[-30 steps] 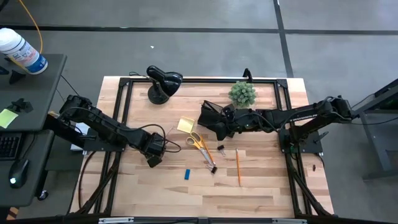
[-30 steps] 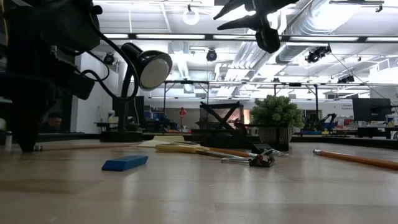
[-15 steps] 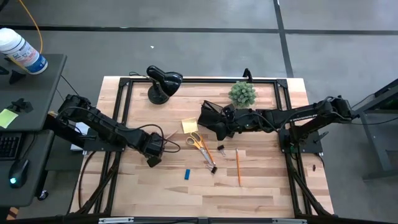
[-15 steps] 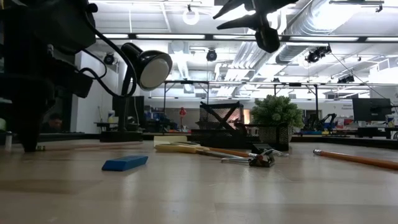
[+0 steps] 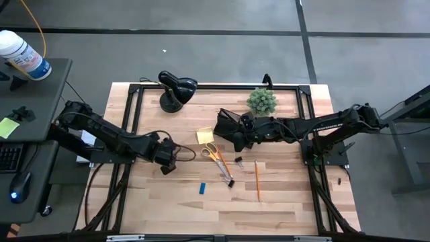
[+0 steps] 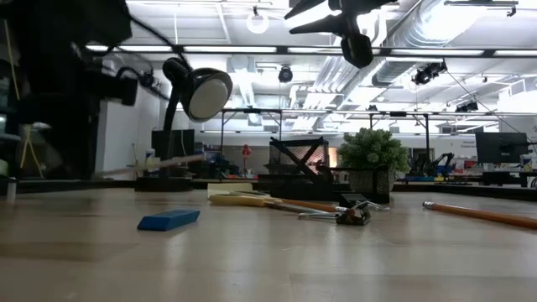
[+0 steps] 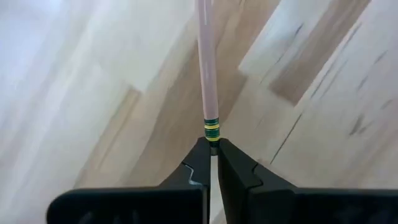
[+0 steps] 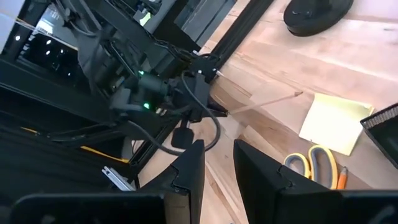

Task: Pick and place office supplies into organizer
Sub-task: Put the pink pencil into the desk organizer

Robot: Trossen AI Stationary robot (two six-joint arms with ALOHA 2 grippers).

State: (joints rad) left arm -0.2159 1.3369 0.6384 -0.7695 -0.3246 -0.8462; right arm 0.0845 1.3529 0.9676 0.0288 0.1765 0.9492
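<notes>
My left gripper [image 7: 212, 149] [image 5: 168, 160] is over the table's left part, shut on a wooden pencil [image 7: 206, 68] [image 8: 264, 102]. My right gripper [image 8: 217, 163] [image 5: 226, 130] hangs open and empty high above the black mesh organizer [image 6: 294, 164], which it mostly hides in the high view. Flat on the table lie a yellow sticky-note pad [image 5: 205, 136], orange-handled scissors [image 5: 215, 152], a black clip [image 5: 238, 160], an orange pencil [image 5: 256, 180] and a blue block [image 5: 201, 189] [image 6: 168, 220]. My left gripper pinches the wooden pencil between its two fingertips at the eraser end, just behind the green-and-yellow ferrule [image 7: 211, 129]. The pencil points straight ahead, in line with the fingers. In the low view it [image 6: 172, 159] is roughly level and lifted clear of the table.
A black desk lamp [image 5: 176, 89] stands at the far left and a small potted plant [image 5: 261, 101] at the far edge beside the organizer. Bare wood lies along the near edge [image 5: 269, 215]. A black frame [image 5: 134, 114] borders the table.
My left gripper has risen off the table with the pencil shut in its tips and moved slightly toward the far edge. The pencil, which lay on the table, is now lifted clear.
</notes>
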